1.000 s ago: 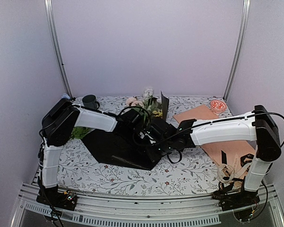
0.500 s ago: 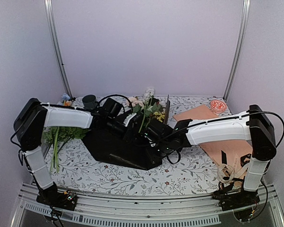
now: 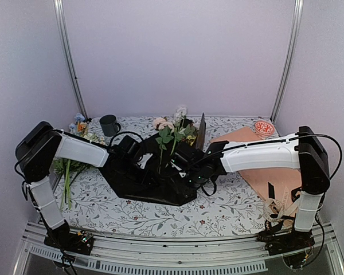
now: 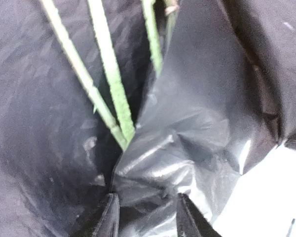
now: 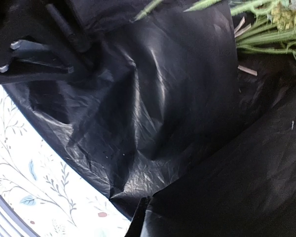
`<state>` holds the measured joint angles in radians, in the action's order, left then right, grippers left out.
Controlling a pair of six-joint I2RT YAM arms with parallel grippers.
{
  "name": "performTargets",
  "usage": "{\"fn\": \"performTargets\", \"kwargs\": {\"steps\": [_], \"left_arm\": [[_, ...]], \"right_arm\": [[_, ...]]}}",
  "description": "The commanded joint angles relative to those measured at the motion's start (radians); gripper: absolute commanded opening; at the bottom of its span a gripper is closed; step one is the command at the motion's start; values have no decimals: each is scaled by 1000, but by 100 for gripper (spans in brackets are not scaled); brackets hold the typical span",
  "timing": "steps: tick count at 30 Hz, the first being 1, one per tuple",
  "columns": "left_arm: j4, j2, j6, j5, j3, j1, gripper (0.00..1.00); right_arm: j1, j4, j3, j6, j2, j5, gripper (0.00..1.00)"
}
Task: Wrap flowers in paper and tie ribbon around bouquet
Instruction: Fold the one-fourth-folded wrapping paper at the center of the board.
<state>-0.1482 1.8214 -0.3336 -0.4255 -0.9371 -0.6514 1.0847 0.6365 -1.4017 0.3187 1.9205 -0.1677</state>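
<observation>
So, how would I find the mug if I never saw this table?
Start from the flower-patterned table and go to its far left corner. The mug stands there upright. It is the only dark grey cup with a handle; beside it there are just small loose blooms.

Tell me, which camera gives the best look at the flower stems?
Left wrist: the flower stems run close-up across black paper. Top external shows them small, below the blooms; right wrist catches only a few in its corner.

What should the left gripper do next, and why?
Probably close on the crumpled fold: the left gripper straddles a bunched ridge of the paper right beside the bare green stems of the flowers, so pinching there would likely let it pull the sheet over them.
</observation>
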Motion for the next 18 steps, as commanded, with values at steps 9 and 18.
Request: {"fn": "performTargets", "kwargs": {"steps": [9,18], "left_arm": [[114,68,-8,-57,-11,-22,30],[150,34,5,-93,1,1,30]], "right_arm": [[52,119,-269,-207,161,-63,0],[53,191,-382,-276,255,-8,0]]}}
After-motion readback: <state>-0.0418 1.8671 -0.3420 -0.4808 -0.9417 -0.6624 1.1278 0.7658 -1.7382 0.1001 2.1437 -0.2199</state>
